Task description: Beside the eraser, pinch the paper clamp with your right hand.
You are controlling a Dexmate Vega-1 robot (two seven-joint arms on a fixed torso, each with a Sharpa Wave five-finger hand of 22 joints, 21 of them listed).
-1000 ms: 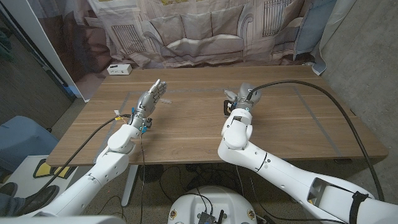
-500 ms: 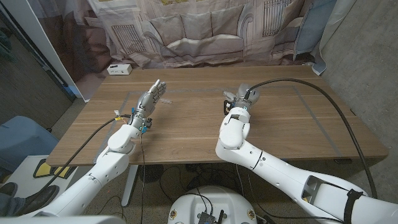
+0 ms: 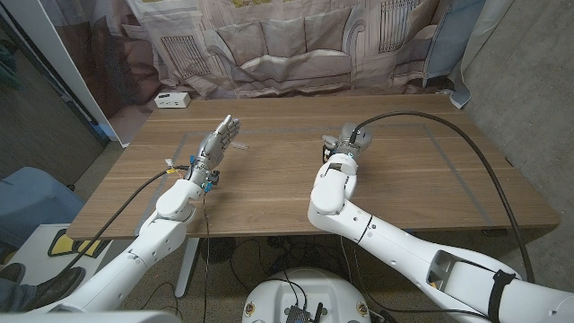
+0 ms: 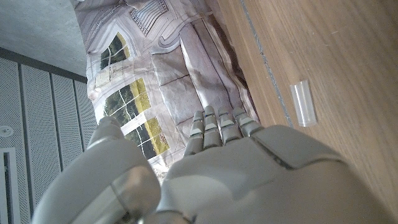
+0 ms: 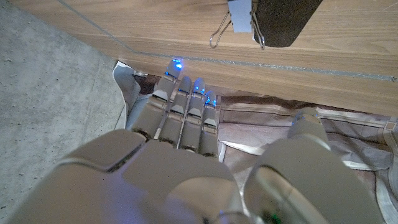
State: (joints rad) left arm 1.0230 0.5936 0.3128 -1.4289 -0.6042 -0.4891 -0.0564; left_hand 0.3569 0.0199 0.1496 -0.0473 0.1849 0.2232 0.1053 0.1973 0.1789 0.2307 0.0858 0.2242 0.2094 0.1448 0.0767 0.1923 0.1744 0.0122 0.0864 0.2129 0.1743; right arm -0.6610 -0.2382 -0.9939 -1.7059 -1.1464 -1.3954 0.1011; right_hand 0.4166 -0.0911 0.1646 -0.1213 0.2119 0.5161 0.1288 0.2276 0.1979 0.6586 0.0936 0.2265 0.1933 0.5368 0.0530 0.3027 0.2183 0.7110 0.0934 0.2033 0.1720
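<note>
Wooden table (image 3: 269, 193) first, with a printed cloth (image 3: 269, 45) hung behind its far edge and a small white box (image 3: 170, 100) near the far left corner. My left hand (image 3: 218, 144) stands on edge over the left side, fingers apart, holding nothing, well away from the work. My right hand (image 3: 345, 142) hovers right of the middle; the wrist view shows its fingers (image 5: 186, 102) stretched straight and the thumb (image 5: 308, 127) apart, so it is part open and empty. Just past those fingertips lies the clamp (image 5: 239, 18), metal body with wire handles, and touching it, as far as I can tell, is the dark eraser (image 5: 283, 18). In the head view my hand covers most of both; I only catch a dark bit at its near edge. I judge this as the approach step: reach made, pinch not begun. Next I would need to lower the hand, bring thumb and a finger either side of the clamp, and close without nudging the eraser.
</note>
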